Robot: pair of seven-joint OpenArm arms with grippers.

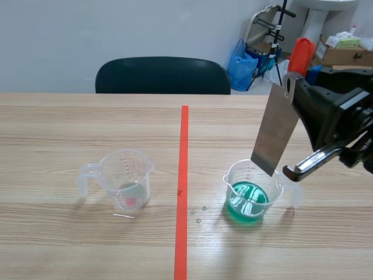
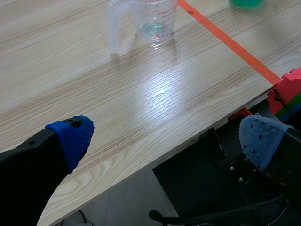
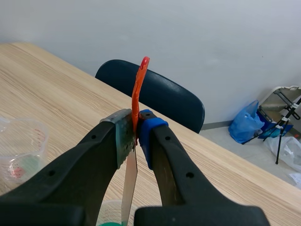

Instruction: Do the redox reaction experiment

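Observation:
A flat metal blade (image 1: 275,133) with an orange-red handle (image 1: 301,52) hangs tilted in my right gripper (image 1: 293,88), which is shut on it where handle meets blade. The blade's lower edge sits just above the rim of a clear beaker of green liquid (image 1: 249,195), right of the tape line. In the right wrist view the blade (image 3: 128,188) points down between the fingers of the right gripper (image 3: 135,129). A second clear beaker (image 1: 123,179) with a little residue stands left of the line. My left gripper (image 2: 164,136) is open beyond the table's near edge, well short of that beaker (image 2: 150,21).
A dark chair (image 1: 163,76) stands behind the table's far edge. A few droplets (image 1: 198,213) lie on the wood beside the green beaker. Boxes and bags clutter the floor at the back right (image 1: 344,49).

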